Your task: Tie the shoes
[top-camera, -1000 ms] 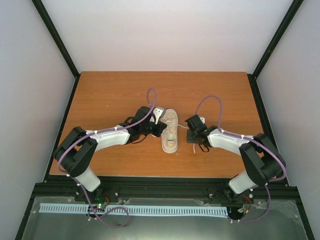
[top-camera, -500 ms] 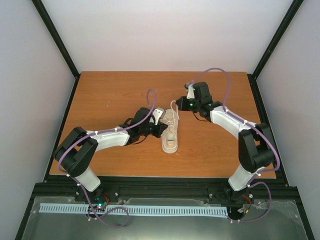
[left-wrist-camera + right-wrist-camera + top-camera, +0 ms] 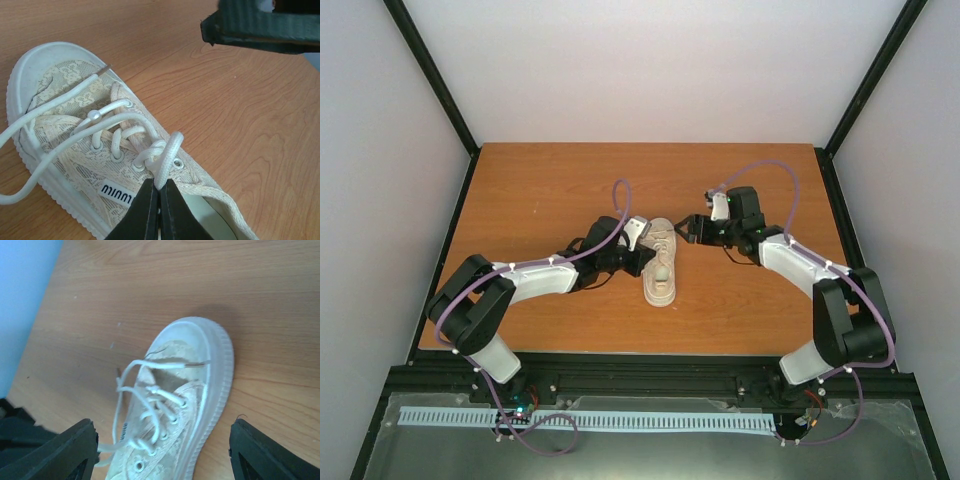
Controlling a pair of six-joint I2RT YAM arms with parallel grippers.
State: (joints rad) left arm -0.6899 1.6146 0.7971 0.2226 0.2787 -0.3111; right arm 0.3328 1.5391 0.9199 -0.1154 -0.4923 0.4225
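The cream lace-patterned shoe [image 3: 661, 270] lies mid-table, toe toward the far side. My left gripper [image 3: 160, 186] is shut on a loop of white lace [image 3: 167, 157] beside the top eyelets, at the shoe's left flank [image 3: 642, 258]. My right gripper [image 3: 688, 230] hovers just right of the toe with its fingers spread wide. In the right wrist view it [image 3: 162, 432] straddles the shoe [image 3: 202, 360] and holds nothing. Loose lace ends [image 3: 150, 365] lie across the toe cap and off the shoe's left side.
The brown wooden table [image 3: 540, 190] ends in black frame rails at the left, right and near edges, with white walls behind. Purple cables loop above both arms. A tip of my right gripper's finger [image 3: 260, 25] shows at the top of the left wrist view.
My right gripper swung from the shoe's right side to the far side pulling a lace, then came back beside the toe and opened, dropping the lace. The left gripper stayed shut in place.
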